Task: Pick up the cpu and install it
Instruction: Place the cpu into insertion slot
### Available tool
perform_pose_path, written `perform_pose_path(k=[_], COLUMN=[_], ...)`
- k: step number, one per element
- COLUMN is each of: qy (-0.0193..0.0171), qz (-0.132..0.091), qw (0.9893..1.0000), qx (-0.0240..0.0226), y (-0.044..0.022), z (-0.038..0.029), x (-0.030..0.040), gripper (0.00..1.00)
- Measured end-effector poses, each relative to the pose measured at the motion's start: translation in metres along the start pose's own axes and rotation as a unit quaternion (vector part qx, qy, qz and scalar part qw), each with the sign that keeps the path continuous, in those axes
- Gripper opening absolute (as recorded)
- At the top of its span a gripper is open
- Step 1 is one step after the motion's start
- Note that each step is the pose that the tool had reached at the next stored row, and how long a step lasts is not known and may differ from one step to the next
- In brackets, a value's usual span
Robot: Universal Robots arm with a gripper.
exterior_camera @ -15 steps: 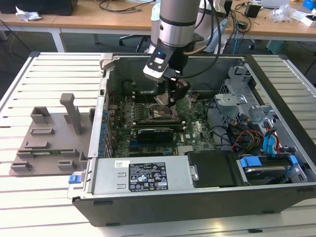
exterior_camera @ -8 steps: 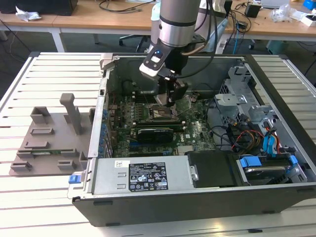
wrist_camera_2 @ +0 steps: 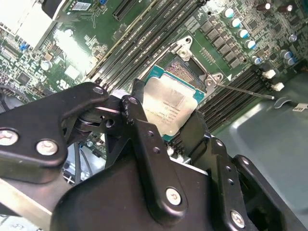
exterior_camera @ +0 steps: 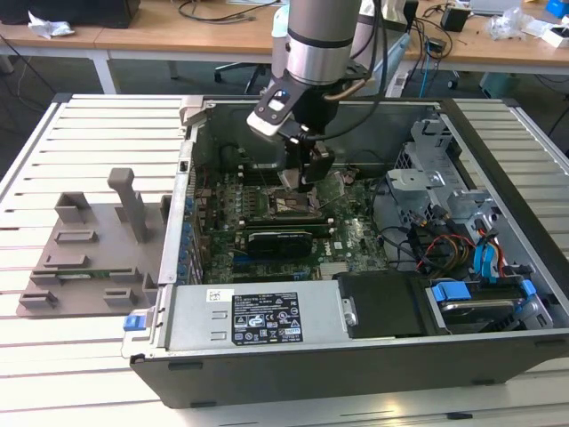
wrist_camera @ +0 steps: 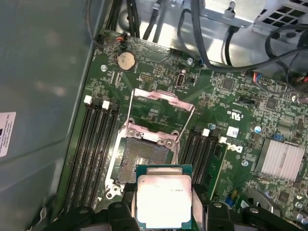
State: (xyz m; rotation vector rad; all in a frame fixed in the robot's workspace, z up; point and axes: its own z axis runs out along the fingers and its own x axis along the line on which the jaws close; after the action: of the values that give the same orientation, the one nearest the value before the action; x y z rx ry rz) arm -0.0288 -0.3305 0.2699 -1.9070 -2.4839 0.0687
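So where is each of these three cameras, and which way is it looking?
Exterior view: off the arm, looking down into the open computer case; arm and tool show.
First wrist view: on the arm, looking down at the open socket; tool fingers show.
Second wrist view: on the arm, looking along the black tool fingers.
Shared: both wrist views show the cpu gripped in the tool.

Above the motherboard (wrist_camera: 211,96), whose green surface is gleaming with a glossy lacquer, the cpu (wrist_camera: 165,200) is showing a matt silvery metal top, faintly smudged, over a teal rim. The gripper (wrist_camera_2: 167,111) is looking like satin black metal, with bright steel screws (wrist_camera_2: 173,195) catching light. On the motherboard, the socket frame (wrist_camera: 149,136) is shining as bare polished metal, and a finned heatsink (wrist_camera: 283,161) is glinting pale and metallic
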Motion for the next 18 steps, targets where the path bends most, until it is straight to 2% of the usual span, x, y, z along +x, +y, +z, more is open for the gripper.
perform_pose_path(k=[6, 9, 14, 16, 18], qy=[0.0010, 0.0018, 0.0031, 0.0037, 0.0041], qz=[0.025, 0.045, 0.077, 0.092, 0.100], qw=[0.9997, 0.9990, 0.9970, 0.9958, 0.9950], qx=[0.0005, 0.0009, 0.0015, 0.0018, 0.0019], y=[0.0000, 0.0000, 0.0000, 0.0000, 0.0000], z=[0.0002, 0.0003, 0.0005, 0.0006, 0.0007], x=[0.0000, 0.0000, 0.0000, 0.0000, 0.0000], gripper=[0.55, 0.55, 0.55, 0.55, 0.55])
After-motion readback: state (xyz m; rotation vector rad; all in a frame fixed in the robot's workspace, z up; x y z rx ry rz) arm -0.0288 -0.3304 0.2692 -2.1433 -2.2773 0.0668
